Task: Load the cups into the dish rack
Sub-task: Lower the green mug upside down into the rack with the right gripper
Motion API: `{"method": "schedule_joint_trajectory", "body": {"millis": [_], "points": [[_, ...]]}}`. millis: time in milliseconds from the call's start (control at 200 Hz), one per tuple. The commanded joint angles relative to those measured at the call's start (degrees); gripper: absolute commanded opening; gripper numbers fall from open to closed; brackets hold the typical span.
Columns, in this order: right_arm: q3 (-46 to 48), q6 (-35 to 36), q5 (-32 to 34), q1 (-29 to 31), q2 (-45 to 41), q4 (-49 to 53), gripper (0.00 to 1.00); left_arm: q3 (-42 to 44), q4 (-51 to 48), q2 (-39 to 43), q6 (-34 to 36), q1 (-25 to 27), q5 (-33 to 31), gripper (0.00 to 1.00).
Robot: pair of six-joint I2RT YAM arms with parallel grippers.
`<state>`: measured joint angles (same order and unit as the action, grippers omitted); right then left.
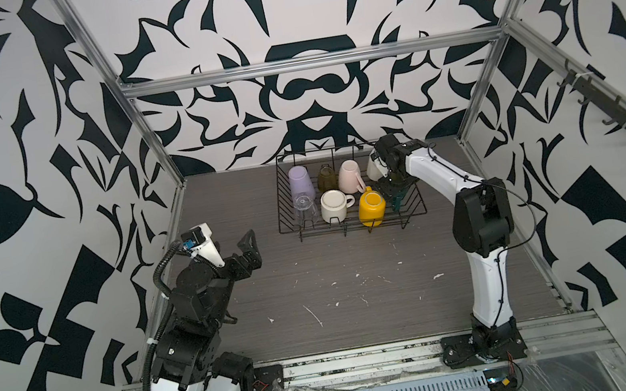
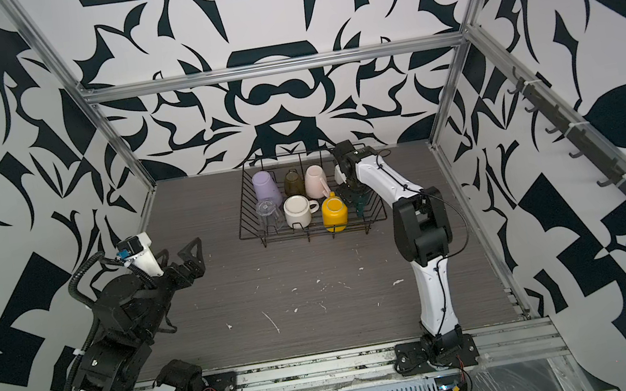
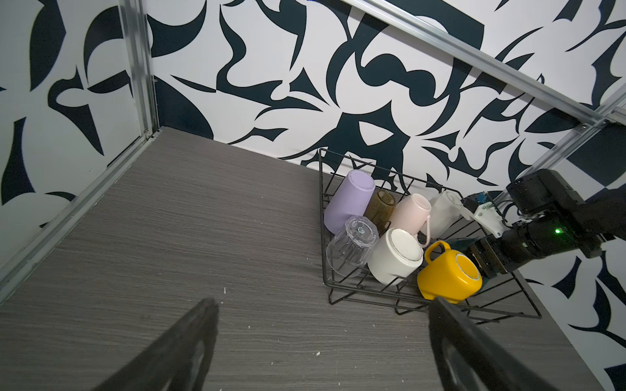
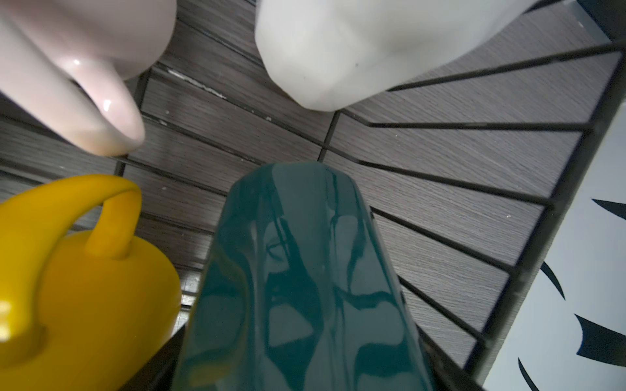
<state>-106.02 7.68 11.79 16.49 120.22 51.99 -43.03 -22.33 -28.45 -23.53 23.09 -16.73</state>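
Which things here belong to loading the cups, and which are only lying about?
Job: dish rack; lilac tumbler, olive glass, pink mug, white faceted mug, clear glass, cream mug, yellow mug inside it; dark green mug in the right gripper.
Not the job: wall hooks, white flecks on the table.

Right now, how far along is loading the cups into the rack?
Done: seven sit inverted in the dish rack, lilac tumbler to yellow mug. In hand: the right end effector grips the dark green mug inside the rack, beside the yellow mug. Left: only its release; no cups show on the table.
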Motion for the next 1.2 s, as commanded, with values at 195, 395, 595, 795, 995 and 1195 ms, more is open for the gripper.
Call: {"method": "schedule_joint_trajectory", "body": {"millis": [195,395,595,795,995,1195], "points": [[-3.0,-1.3,-2.3,0.1,-1.0,-1.9,0.60,0.5,-0.4,-0.1,0.4,-0.2,-0.6,0.99],[-3.3,-1.4,-2.6,0.0,-0.8,-1.9,0.62,0.5,-0.3,-0.1,0.4,-0.2,-0.7,0.99],[-4.4,-1.4,-2.8,0.0,-0.1,-1.0,0.63,0.4,-0.3,0.0,0.4,-0.2,-0.7,0.99],[-4.5,-1.4,-3.4,0.0,0.0,-0.9,0.66,0.4,-0.3,-0.1,0.4,-0.2,-0.6,0.99],[-4.8,-1.5,-3.7,0.0,0.4,-0.5,0.72,0.4,-0.3,-0.1,0.4,-0.2,-0.5,0.99],[-4.5,-1.4,-4.8,0.0,0.6,-0.3,0.77,0.2,-0.3,0.1,0.6,-0.2,-0.1,0.99]]}}
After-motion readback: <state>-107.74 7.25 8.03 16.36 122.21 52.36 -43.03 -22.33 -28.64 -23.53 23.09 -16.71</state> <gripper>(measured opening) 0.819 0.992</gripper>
